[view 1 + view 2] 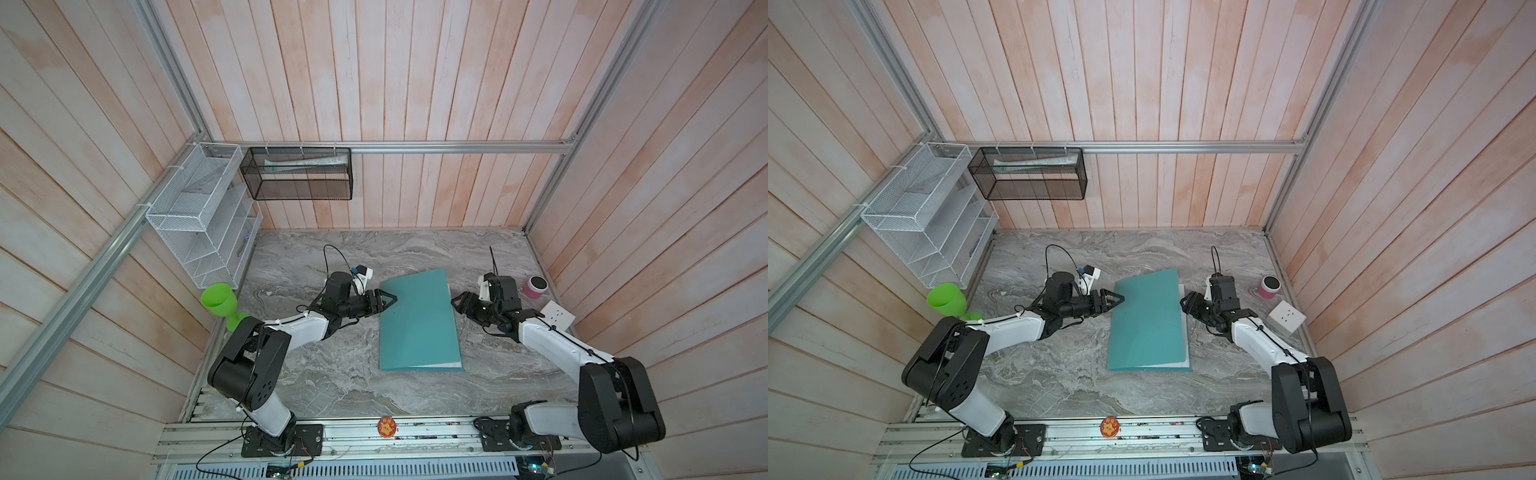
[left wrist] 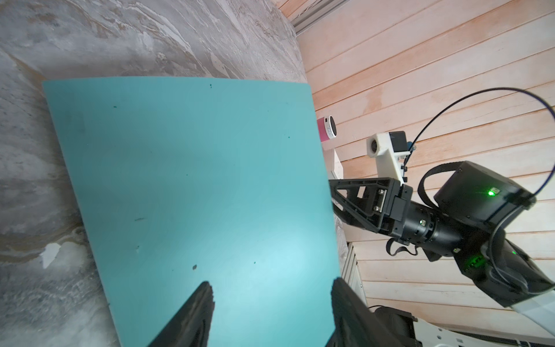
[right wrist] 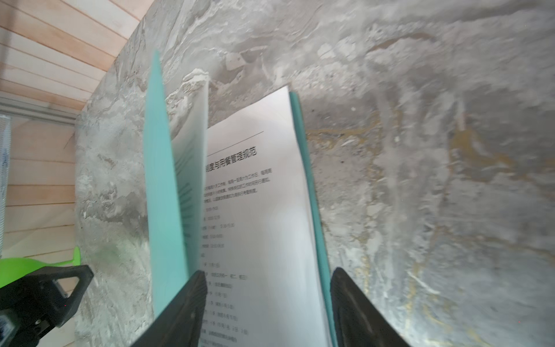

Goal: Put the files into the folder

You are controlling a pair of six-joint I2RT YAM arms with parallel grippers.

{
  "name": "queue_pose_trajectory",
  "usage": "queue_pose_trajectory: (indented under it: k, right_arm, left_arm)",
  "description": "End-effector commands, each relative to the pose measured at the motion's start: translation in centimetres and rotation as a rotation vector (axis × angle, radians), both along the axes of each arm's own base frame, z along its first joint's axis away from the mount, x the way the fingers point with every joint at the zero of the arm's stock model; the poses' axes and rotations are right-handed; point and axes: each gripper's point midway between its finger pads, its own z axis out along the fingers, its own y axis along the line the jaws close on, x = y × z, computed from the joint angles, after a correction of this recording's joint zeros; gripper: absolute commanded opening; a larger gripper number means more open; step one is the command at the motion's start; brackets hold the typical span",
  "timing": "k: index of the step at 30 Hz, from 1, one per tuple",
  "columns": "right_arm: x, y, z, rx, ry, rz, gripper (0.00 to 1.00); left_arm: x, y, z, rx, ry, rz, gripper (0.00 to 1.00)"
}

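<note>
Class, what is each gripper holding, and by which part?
Nothing is held. The left gripper has its fingers apart over the folder at its closed edge; the right gripper has them apart at the open edge, straddling the files without pinching.

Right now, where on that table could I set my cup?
Bare marble: between the folder and front rail, and between folder and back wall. Crowded: left gripper and right gripper flank the folder; pink canister, socket box far right.
</note>
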Motion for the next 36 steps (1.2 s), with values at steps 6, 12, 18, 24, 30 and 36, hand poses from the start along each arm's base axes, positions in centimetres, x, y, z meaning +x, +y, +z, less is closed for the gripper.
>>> queue_pose_trajectory:
  k: [6, 12, 18, 24, 30, 36]
  right_arm:
    - [-1.2, -1.4, -1.4, -0.047, 0.023, 0.028, 0.63]
    - [-2.6, 1.1, -5.6, 0.061, 0.121, 0.108, 0.61]
    - [-3.4, 3.5, -7.6, 0.101, 0.168, 0.149, 0.6]
    - [-3.4, 5.6, -8.5, 0.135, 0.196, 0.186, 0.6]
    - [-3.2, 7.4, -9.1, 0.15, 0.216, 0.213, 0.6]
    - [-2.7, 9.1, -9.4, 0.191, 0.233, 0.23, 0.59]
  left_arm:
    - [1.0, -0.4, 0.0, 0.067, -0.057, 0.027, 0.65]
    - [1.0, 0.0, -3.0, 0.279, -0.064, 0.098, 0.65]
    - [-0.3, 0.8, -6.5, 0.355, 0.006, 0.112, 0.67]
    - [-0.8, 2.5, -9.8, 0.458, 0.068, 0.148, 0.67]
    - [-0.8, 3.6, -10.4, 0.489, 0.06, 0.174, 0.67]
    - [1.3, 4.6, -10.7, 0.485, 0.047, 0.2, 0.67]
